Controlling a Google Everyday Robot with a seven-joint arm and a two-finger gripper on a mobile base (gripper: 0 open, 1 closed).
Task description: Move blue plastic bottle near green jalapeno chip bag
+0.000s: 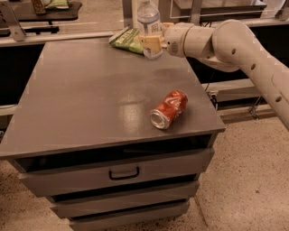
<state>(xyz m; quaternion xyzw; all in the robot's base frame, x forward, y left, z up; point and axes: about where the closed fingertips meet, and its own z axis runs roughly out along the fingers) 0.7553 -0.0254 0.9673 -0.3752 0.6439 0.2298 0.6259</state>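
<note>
The blue plastic bottle [149, 27] stands upright at the far edge of the grey cabinet top [90, 99], clear with a pale label; its cap is cut off by the top of the view. My gripper [152, 42] reaches in from the right and is shut on the bottle's lower half, its tan fingers on either side. The green jalapeno chip bag [127, 39] lies flat on the far edge just left of the bottle, nearly touching it.
A crushed red soda can [169, 108] lies on its side near the cabinet's front right. The cabinet has drawers [122, 171] below. A dark shelf [45, 11] with items stands behind at far left. Speckled floor surrounds it.
</note>
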